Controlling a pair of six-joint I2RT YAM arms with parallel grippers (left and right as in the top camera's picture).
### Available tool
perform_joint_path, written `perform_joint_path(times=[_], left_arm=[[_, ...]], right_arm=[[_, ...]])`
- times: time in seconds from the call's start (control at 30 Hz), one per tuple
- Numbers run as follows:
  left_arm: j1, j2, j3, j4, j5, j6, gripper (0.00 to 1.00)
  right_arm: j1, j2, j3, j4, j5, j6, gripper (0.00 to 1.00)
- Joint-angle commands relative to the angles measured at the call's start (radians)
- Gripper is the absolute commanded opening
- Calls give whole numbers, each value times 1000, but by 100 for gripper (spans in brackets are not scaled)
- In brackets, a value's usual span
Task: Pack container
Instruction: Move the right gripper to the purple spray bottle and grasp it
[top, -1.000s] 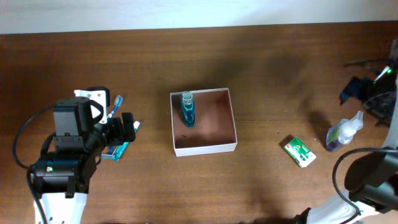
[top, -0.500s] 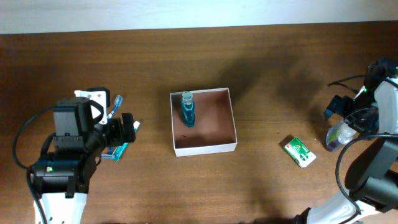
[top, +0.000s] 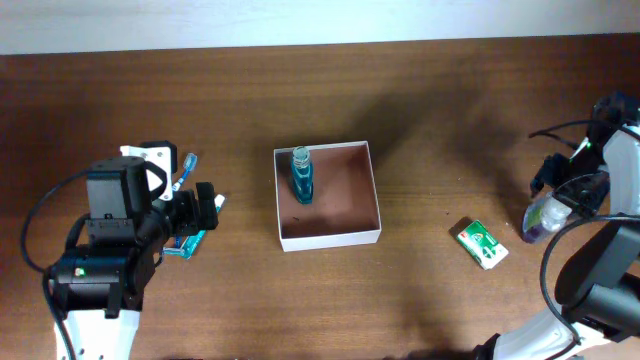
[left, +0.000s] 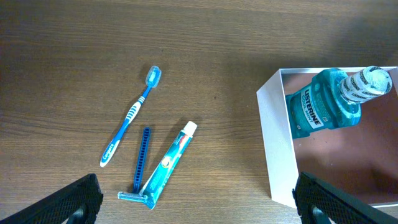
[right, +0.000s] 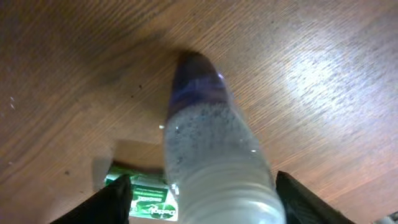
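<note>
Container (top: 328, 238) sits mid-table in the overhead view, with a blue mouthwash bottle (top: 301, 176) already inside against the wall on the left arm's side. What has changed is at the far right. A second ago your right gripper (top: 558, 193) was off at the table edge. Now it has come in over the clear, purple-based bottle (top: 545, 215), so that looks like your next item to pack. The green carton (top: 481, 243) lies near it on the way to the box, so carry above it. The left gripper (top: 207, 205) has not moved. From the left wrist, its jaws are spread wide and empty above a toothbrush (left: 130, 117), razor (left: 141, 163) and toothpaste (left: 170, 163), all waiting beside the box. From the right wrist, the fingers straddle the bottle but are not yet closed on it, with a gap showing on one side.
</note>
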Motion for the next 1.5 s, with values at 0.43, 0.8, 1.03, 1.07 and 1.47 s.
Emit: perform_joint_path(times=[0.43,0.8,1.03,1.07,1.47], left_arm=[[1,2,21,-3,-8,-13,99],[1,2,21,-3,-8,-13,99],[1,2,21,-3,-8,-13,99],[1,2,21,-3,-8,-13,99],[1,2,21,-3,-8,-13,99]], right_arm=[[-50,-2,-8,-5,-2,3,54],[-50,-2,-8,-10,-2,4,47],[-50,-2,-8,-10,-10,4,41],[-50,-2,-8,-11,-10,4,41],[-49,-21,-6,-21,-37,3,27]])
